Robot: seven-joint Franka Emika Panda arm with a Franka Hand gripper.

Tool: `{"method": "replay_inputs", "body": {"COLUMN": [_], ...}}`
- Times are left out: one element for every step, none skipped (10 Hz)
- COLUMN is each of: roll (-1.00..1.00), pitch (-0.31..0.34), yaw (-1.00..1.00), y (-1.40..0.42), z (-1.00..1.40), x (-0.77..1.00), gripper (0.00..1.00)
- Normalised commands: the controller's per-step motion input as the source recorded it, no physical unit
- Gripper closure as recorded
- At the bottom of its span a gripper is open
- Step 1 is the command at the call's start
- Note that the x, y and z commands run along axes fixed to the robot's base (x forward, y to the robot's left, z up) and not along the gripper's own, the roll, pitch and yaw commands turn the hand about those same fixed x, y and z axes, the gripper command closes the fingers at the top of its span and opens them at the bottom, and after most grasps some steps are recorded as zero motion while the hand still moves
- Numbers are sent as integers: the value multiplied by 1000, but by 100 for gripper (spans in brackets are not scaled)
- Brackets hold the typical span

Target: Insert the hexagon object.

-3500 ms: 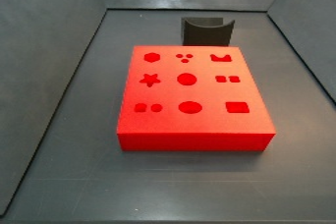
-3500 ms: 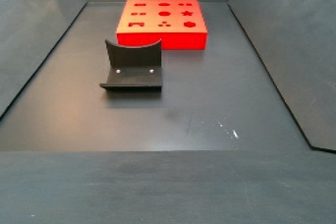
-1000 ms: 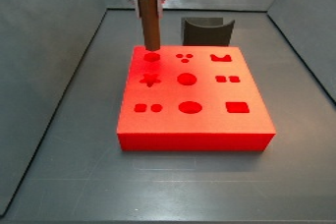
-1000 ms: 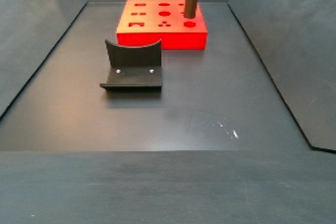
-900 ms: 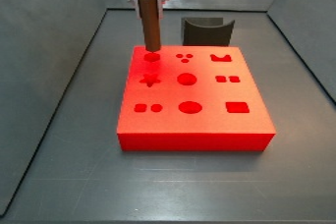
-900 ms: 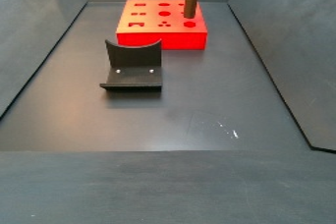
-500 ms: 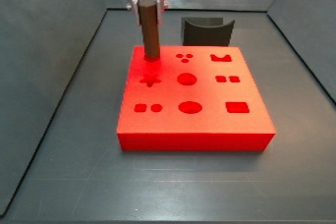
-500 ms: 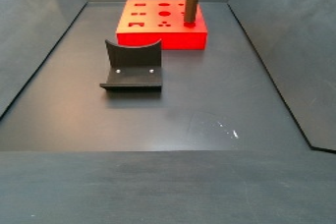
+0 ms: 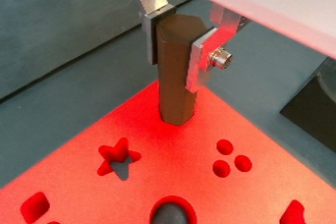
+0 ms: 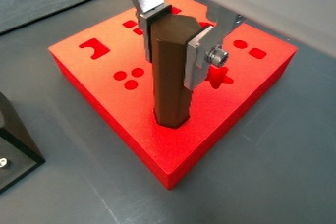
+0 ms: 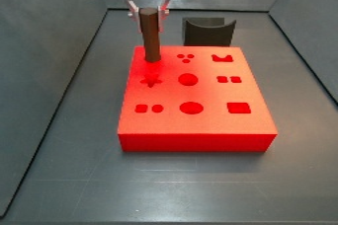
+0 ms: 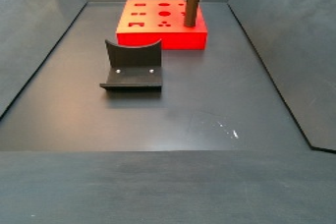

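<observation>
The hexagon object [image 9: 178, 71], a long dark reddish-brown peg, stands upright with its lower end in a hole at a back corner of the flat red block [image 9: 144, 164]. It shows in both wrist views [image 10: 174, 71] and in both side views [image 11: 150, 37] [image 12: 191, 4]. My gripper [image 9: 179, 33] is shut on the peg's upper part, its silver fingers [image 10: 199, 56] pressed on two opposite sides. The gripper also shows in a wrist view [image 10: 175, 33] and at the peg's top in a side view [image 11: 149, 9]. The red block [image 11: 192, 96] has several shaped holes.
The dark grey curved block [image 11: 209, 30] stands behind the red block in a side view and nearer the camera in a side view [image 12: 133, 66]. Grey walls [image 11: 53, 81] enclose the dark floor [image 12: 171, 130].
The gripper came down from above with the peg. The peg has now sunk into the corner hole of the red block.
</observation>
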Motion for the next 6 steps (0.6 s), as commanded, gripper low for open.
{"method": "replay_inputs", "body": {"roll": [126, 209, 323, 309, 259, 181], "pitch": [-116, -111, -14, 7, 76, 46], "yaw": [126, 46, 0, -40, -211, -217], "y": [-14, -57, -57, 0, 0, 0], "z": [-366, -546, -651, -723, -720, -703], "x": [86, 26, 137, 151, 151, 103], "gripper": [100, 100, 100, 100, 100, 100]}}
